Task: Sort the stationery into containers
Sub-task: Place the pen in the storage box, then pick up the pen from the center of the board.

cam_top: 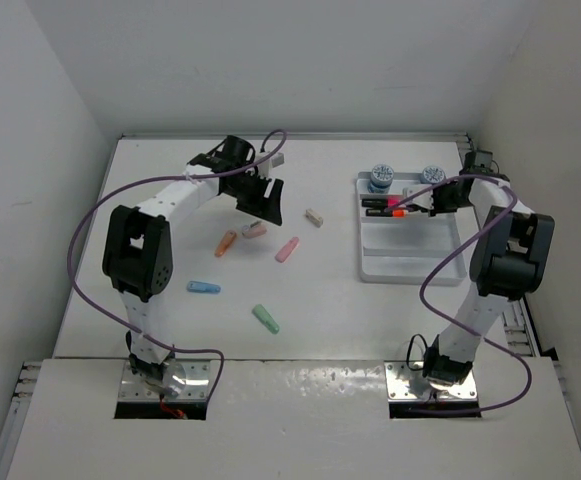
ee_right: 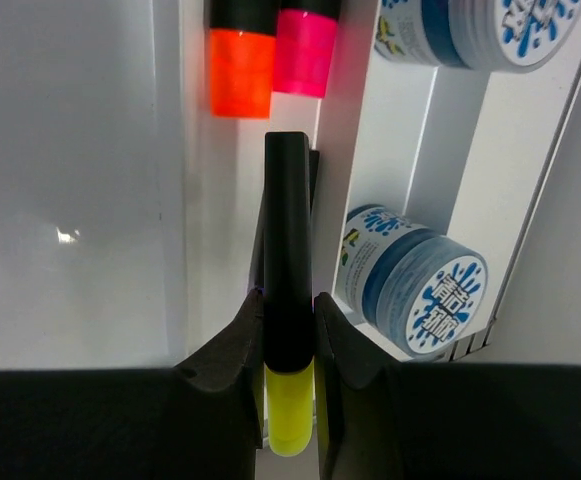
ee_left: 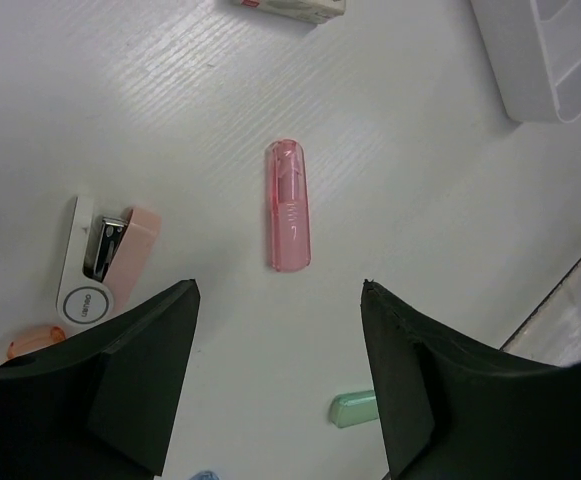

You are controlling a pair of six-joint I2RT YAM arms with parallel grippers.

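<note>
Right gripper (ee_right: 288, 320) clenches a yellow-ended marker (ee_right: 287, 230), apparently over the tray (cam_top: 410, 262) at upper right; left gripper (ee_left: 278, 295) gapes above a pink stub (ee_left: 290, 205).

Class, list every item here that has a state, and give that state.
Left fingers: open, holding nothing.
Right fingers: shut on the yellow-ended marker.
Pink stub: lying flat, ungrasped.
Orange-ended marker: lying in the tray.
Pink-ended marker: lying in the tray.
Pots: in the tray.

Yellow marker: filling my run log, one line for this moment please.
right hand shut on yellow marker over tray | left hand open above pink stub
</note>
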